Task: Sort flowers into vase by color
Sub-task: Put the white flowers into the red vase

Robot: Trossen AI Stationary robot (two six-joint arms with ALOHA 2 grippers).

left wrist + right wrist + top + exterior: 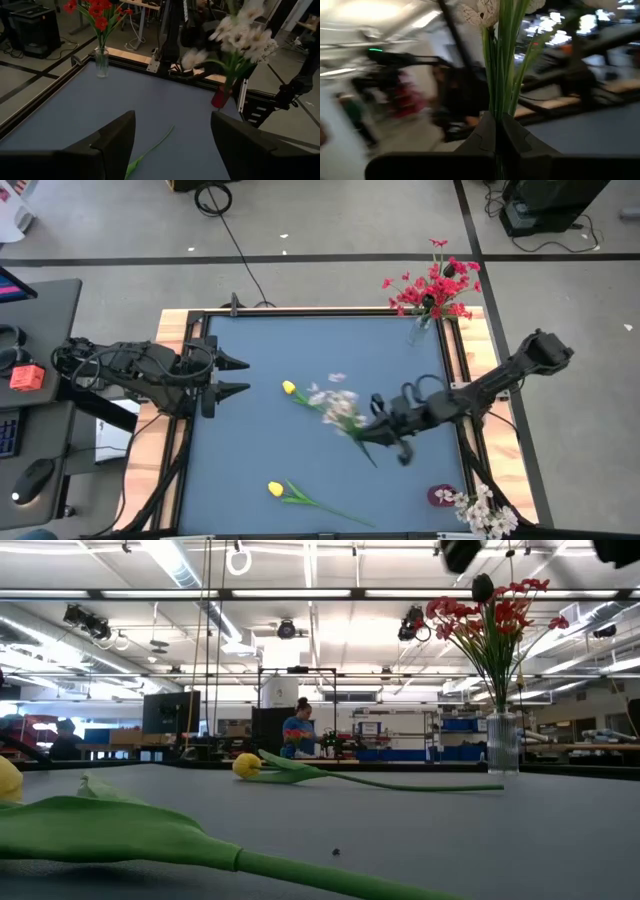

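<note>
Right gripper point(377, 432) shut tight on white spray point(338, 410), stems pinched between fingers point(485, 137), lifted off table point(300, 340). Carry to red vase point(441, 496) nearby; lower stems-first, upright, then release. Left gripper point(240, 376) wide open, empty.

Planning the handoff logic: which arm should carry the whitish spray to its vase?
Right. Its pincer is shut on the whitish-pink blossom spray, whose matching dark red vase stands at that arm's near corner. The left pincer waits open at the far edge.
</note>
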